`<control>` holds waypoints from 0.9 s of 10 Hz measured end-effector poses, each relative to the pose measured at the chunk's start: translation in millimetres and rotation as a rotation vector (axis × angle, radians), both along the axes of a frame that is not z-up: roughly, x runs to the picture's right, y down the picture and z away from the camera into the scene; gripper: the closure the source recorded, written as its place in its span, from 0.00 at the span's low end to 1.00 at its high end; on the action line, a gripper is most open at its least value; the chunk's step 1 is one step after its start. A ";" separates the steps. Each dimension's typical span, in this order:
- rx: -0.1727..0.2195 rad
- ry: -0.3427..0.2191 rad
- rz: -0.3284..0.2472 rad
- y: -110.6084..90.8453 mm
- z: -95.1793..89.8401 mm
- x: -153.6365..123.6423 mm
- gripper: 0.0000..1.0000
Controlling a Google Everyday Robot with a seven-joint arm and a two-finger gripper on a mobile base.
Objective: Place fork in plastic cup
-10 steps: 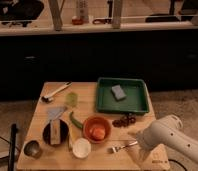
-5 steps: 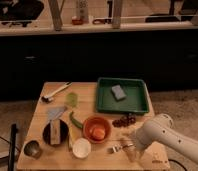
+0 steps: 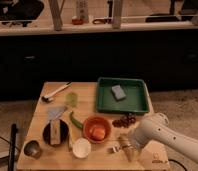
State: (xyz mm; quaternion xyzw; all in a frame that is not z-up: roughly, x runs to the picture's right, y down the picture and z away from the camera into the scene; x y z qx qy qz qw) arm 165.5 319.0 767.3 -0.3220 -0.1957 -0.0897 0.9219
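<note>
The small silver fork (image 3: 113, 148) lies on the wooden table (image 3: 92, 90) near its front edge, right of the orange bowl (image 3: 97, 128). Only its left end shows. My gripper (image 3: 125, 147) is down at the fork's right end and covers the handle, with the white arm (image 3: 164, 140) reaching in from the lower right. A white round cup (image 3: 81, 147) stands open-side up left of the fork. A pale green cup (image 3: 71, 99) sits further back on the left. I cannot tell which of the two is the plastic cup.
A green tray (image 3: 134, 102) with a grey sponge (image 3: 118, 92) is at the back right. A dark red cluster (image 3: 124, 120) lies before it. A white-handled utensil (image 3: 56, 91), a green vegetable (image 3: 76, 121), a dark plate (image 3: 56, 132) and a metal cup (image 3: 32, 148) lie on the left.
My arm has swung left and down from the table's right corner. The gripper has gone from right of the fork to its handle end. The fork has not visibly moved.
</note>
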 end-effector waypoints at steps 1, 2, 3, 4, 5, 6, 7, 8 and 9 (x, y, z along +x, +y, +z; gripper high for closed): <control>-0.005 -0.002 -0.003 0.8 0.9 -0.8 0.20; -0.006 -0.004 -0.006 0.8 1.6 -2.0 0.20; -0.008 -0.007 -0.010 1.3 2.0 -3.5 0.20; -0.011 -0.009 -0.014 2.3 2.8 -5.6 0.21; -0.015 -0.010 -0.016 3.7 4.8 -8.1 0.27; -0.018 -0.011 -0.017 5.0 5.9 -10.1 0.38; -0.018 -0.011 -0.015 5.7 6.7 -10.7 0.46; -0.018 -0.011 -0.013 5.6 7.4 -11.1 0.58; -0.019 -0.012 -0.013 4.7 5.4 -11.0 0.67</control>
